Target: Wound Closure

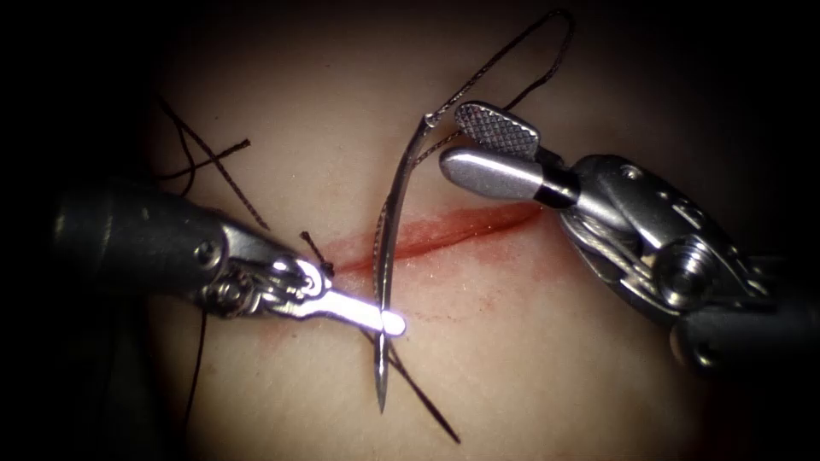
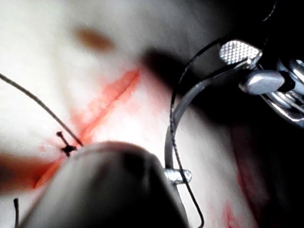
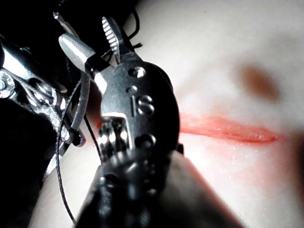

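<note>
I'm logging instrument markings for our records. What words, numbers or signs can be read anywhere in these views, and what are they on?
"IS": stamped on the dark wrist housing of the right arm's tool, seen in the right wrist view, reading across the tool's width.
The same tool in the endoscope view carries no legible marking.
No readable text on the left arm's tool, needle, thread or tissue.

The left tool [image 2: 178,175] grips the needle [image 2: 176,111] between its closed jaws, partway along the curve; the needle arcs away above the tissue [image 2: 142,42], clear of the cut [image 2: 102,107], toward the right tool [image 2: 249,66], whose jaws stand parted just beside the needle's thread end; thread [image 2: 187,190] trails along the needle and past the left tool; a dark knot [image 2: 68,148] sits on the cut, red fluid [image 2: 90,116] staining the tissue around it.
</note>
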Available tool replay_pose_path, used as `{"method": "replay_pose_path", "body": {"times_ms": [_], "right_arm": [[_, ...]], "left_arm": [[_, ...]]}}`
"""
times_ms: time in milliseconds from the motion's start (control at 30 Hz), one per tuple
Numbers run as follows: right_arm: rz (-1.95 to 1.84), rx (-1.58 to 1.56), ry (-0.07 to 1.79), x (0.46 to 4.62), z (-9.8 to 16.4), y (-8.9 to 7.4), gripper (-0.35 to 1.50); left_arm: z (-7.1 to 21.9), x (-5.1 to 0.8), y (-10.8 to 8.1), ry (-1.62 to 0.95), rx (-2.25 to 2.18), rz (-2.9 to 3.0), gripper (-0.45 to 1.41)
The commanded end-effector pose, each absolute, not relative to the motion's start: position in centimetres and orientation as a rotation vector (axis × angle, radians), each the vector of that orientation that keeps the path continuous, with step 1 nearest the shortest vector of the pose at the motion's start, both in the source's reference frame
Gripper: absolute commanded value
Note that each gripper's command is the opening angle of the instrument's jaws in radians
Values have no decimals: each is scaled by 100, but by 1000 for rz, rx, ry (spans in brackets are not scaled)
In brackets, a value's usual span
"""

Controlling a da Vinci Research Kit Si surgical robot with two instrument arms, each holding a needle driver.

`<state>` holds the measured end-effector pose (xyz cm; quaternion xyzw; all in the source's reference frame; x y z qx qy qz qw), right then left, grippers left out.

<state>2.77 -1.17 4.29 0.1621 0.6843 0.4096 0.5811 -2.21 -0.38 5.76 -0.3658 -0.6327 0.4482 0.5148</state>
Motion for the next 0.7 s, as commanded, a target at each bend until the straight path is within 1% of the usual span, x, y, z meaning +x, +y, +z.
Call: {"method": "replay_pose_path", "body": {"times_ms": [33,200,333,533,567,700], "right_arm": [[937,393,1605,286,433,-119,44],[912,416,1612,289,431,-122,44],[817,502,1633,288,430,-126,41],[803,521,1639,288,425,-129,54],[799,525,1640,288,424,-130,61],[785,539,1624,286,422,-133,54]], "left_arm": [[581,-227,-39,-1528,-878,1080,-45],[578,-230,-40,-1559,-882,1079,-45],[578,-233,-41,-1577,-876,1087,-45],[579,-233,-44,-1594,-864,1095,-45],[579,-234,-45,-1596,-863,1096,-45],[579,-234,-45,-1604,-859,1102,-45]]}}
